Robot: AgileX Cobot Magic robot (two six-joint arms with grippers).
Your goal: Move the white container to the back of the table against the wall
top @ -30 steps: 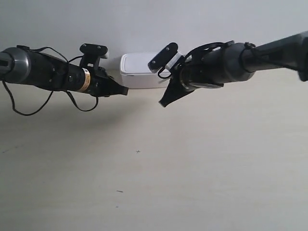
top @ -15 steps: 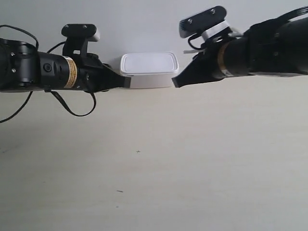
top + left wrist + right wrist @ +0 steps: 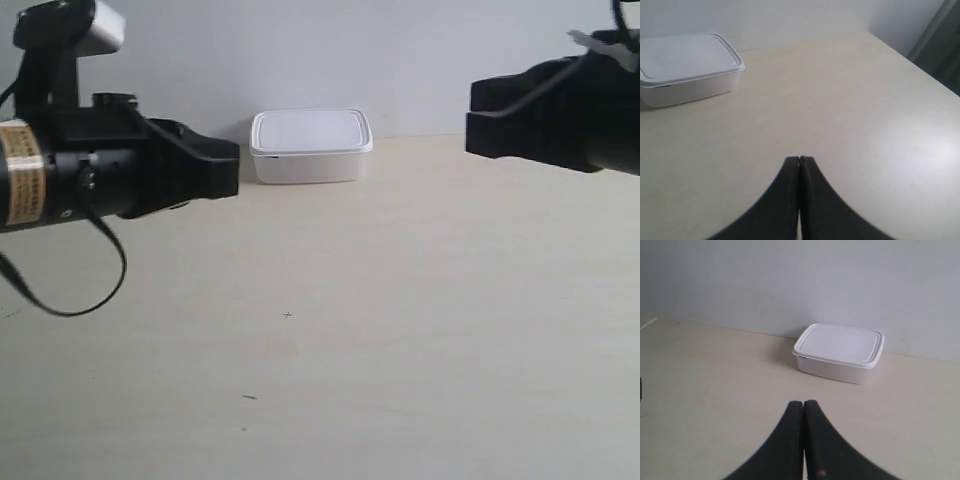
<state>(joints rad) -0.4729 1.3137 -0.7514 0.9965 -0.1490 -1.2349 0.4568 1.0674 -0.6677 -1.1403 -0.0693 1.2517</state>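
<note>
- Left gripper [image 3: 799, 161]: the two black fingers [image 3: 782, 200] are pressed flat together along the whole visible seam. Nothing is held between them.
- Right gripper [image 3: 803, 404]: the fingers are likewise pressed together tip to tip and grip nothing.
- Container [image 3: 310, 146]: stands upright on the table [image 3: 400, 330], at its far edge and at the foot of the wall [image 3: 350, 50]. Whether it touches the wall cannot be told.
- Position relative to the end effectors: the container lies ahead of both grippers' tips and well apart from each. Bare tabletop lies between the tips and the box.
- Arm at the exterior view's left [image 3: 110, 170] and arm at the exterior view's right [image 3: 560, 125]: both hang above the table, nearer the camera than the container, one to each side of it. Neither covers the box.
- Surroundings: a black cable [image 3: 90, 290] loops below the arm at the exterior view's left, which also carries a yellow label band [image 3: 22, 185]. Two small dark specks [image 3: 288, 315] mark the tabletop nearer the camera. In the left wrist view a dark panel [image 3: 940, 50] stands beyond the table's side edge.
- Materials and shapes: the container is a white plastic rectangular box with rounded corners and a flat rimmed lid, which is seated. The table is pale cream and smooth, with a faint sheen. The wall is plain grey-white. The fingers are matte black and taper to blunt tips.
</note>
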